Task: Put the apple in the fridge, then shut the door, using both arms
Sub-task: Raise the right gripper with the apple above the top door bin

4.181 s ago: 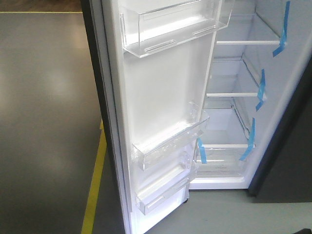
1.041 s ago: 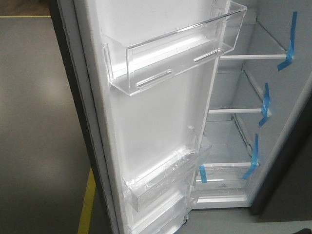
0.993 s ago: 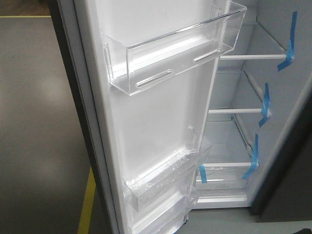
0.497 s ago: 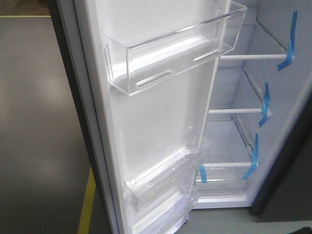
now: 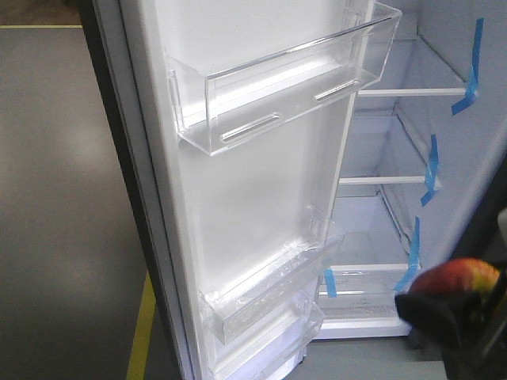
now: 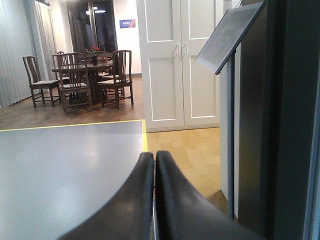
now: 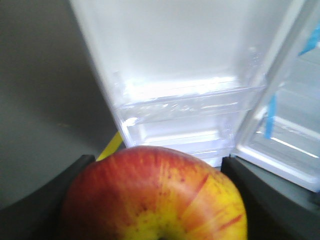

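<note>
The fridge point(image 5: 396, 206) stands open, with a white interior, white shelves and blue tape strips. Its door point(image 5: 253, 198) is swung wide towards me, white inside, with clear plastic bins. My right gripper point(image 5: 455, 305) holds the red apple point(image 5: 458, 277) at the lower right of the front view, in front of the fridge's lower shelves. In the right wrist view the apple point(image 7: 155, 195) fills the space between the black fingers point(image 7: 35, 200), yellow patch near its stem. My left gripper point(image 6: 154, 156) is shut and empty, beside the door's dark outer face point(image 6: 285, 120).
A grey floor point(image 5: 63, 198) with a yellow line point(image 5: 142, 332) lies left of the door. The left wrist view shows white cupboard doors point(image 6: 180, 60), a wooden floor, and a dining table with chairs point(image 6: 82, 75) far off.
My right gripper with the apple has come into the front view at the lower right. Over the longer span the camera moved closer to the door. The door and fridge stay as they were.
</note>
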Controlling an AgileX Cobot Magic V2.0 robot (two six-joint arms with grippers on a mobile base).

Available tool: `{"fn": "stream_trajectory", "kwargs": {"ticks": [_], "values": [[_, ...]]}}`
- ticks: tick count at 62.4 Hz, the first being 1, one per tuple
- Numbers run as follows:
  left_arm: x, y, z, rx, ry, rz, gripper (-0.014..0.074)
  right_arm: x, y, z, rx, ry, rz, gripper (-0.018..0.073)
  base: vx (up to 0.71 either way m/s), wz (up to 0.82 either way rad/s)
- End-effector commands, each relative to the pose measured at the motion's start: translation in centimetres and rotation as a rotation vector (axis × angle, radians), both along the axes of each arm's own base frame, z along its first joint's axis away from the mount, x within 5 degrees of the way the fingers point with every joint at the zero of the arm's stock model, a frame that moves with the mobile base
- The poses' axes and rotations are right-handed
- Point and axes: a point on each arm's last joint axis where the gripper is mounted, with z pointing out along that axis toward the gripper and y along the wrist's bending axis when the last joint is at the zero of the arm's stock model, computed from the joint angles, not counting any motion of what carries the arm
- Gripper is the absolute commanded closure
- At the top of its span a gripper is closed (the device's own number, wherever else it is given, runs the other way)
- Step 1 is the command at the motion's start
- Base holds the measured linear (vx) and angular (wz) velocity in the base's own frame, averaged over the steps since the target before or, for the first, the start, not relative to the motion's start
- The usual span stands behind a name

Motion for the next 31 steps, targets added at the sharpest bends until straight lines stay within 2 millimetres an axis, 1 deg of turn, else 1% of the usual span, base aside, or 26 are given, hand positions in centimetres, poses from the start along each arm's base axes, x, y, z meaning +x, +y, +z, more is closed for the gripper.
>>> {"fn": "stream_trajectory", "kwargs": {"ticks": [1, 6, 13, 18, 21, 24, 27, 31], "values": [[-0.1, 0.0, 0.1, -0.013, -0.07, 0.003, 0.0603, 2.2, 0.0, 3.7, -0.017, -0.155, -0.083, 0.0198, 0.0, 0.0], [-0.1, 0.0, 0.1, -0.013, -0.07, 0.003, 0.0603, 3.5, 0.4, 5.6, -0.049, -0.199, -0.102, 0.0198, 0.0, 0.0], [-0.1, 0.0, 0.1, -0.013, -0.07, 0.003, 0.0603, 5.1, 1.2, 8.2, -0.049, -0.255, -0.112, 0.0198, 0.0, 0.0], [-0.1, 0.0, 0.1, -0.013, -0.07, 0.003, 0.0603, 6.4, 1.7, 10.8, -0.042, -0.313, -0.129, 0.0198, 0.0, 0.0], [-0.1, 0.0, 0.1, -0.013, -0.07, 0.003, 0.0603, 7.1, 1.6, 11.9, -0.039, -0.327, -0.153, 0.0198, 0.0, 0.0], [-0.1, 0.0, 0.1, -0.013, -0.07, 0.003, 0.0603, 8.3, 1.4, 12.8, -0.047, -0.322, -0.19, 0.0198, 0.0, 0.0], [-0.1, 0.0, 0.1, -0.013, -0.07, 0.003, 0.0603, 9.4, 0.9, 13.7, -0.051, -0.313, -0.231, 0.0198, 0.0, 0.0], [-0.1, 0.0, 0.1, -0.013, -0.07, 0.003, 0.0603, 10.3, 0.6, 14.9, -0.044, -0.316, -0.216, 0.0198, 0.0, 0.0]]}}
